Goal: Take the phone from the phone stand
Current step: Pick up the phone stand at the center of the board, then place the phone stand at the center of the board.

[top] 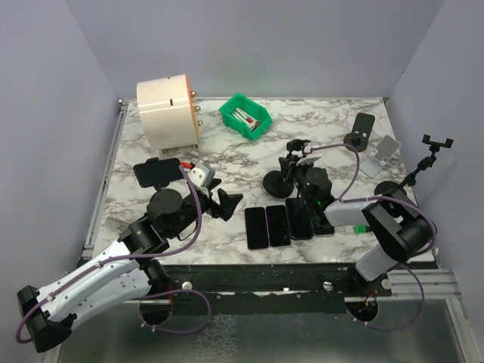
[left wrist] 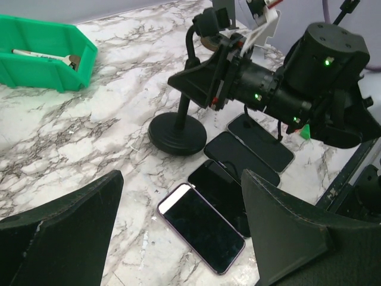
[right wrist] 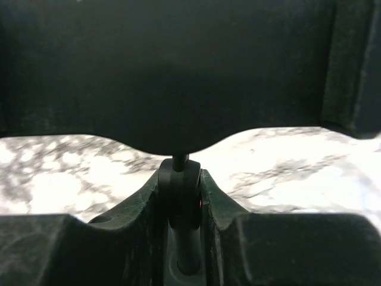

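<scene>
right claw [top: 293, 166]: clamped on the thin black neck of the phone stand [top: 277, 183], one finger pressed to each side of it, above the round base.
phone stand: upright in the middle of the worktop [top: 333, 113], its base just behind a row of loose phones.
phone: cannot be made out on this stand. From overhead the right claw and wrist cover the stand's head. In the right wrist view a broad dark shape fills the space beyond the fingers; whether it is a phone or the cradle cannot be told.
left claw [top: 221, 195]: fingers wide apart, holding nothing, high over the worktop to the left of the row, pointing toward the stand and not touching it.
loose phones [top: 287, 223]: four, lying flat with screens up, side by side, just in front of the stand's base and partly under the right claw.
mounted phone [top: 159, 172]: black, set sideways on another stand at the left, beside the left arm.
green bin [top: 244, 116]: at the back of the worktop, behind the stand.
</scene>
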You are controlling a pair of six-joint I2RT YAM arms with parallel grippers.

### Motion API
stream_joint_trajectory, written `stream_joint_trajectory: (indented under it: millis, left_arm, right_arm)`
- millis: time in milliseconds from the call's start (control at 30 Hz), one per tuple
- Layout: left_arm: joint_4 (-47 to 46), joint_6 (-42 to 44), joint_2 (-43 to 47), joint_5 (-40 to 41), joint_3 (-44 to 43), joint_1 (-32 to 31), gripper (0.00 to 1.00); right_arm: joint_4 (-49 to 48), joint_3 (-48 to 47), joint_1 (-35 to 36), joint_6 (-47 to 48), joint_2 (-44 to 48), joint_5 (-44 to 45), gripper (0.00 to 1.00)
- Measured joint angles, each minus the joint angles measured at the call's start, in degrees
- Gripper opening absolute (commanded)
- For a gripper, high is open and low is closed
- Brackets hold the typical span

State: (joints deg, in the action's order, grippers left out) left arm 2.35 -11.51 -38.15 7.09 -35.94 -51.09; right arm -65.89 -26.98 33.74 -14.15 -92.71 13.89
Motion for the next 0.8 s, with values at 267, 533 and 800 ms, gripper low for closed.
stream_joint_trajectory:
  millis: [267,533,800]
  left_arm:
    - [0.3,0.0,1.4,0.0,0.0,0.0,0.82]
    - [0.3,0.0,2.6,0.0,0.0,0.0,0.82]
    - [0.3,0.0,2.6,0.0,0.0,0.0,0.82]
  right_arm:
    - [21.3,-12.1,-8.9,4.0,5.1,13.4,0.01]
    - [26.4,-14.3,-19.1,6.4,2.9,20.1,0.01]
    - [25.4,-16.6,-23.2,8.1,-3.4,20.1,0.01]
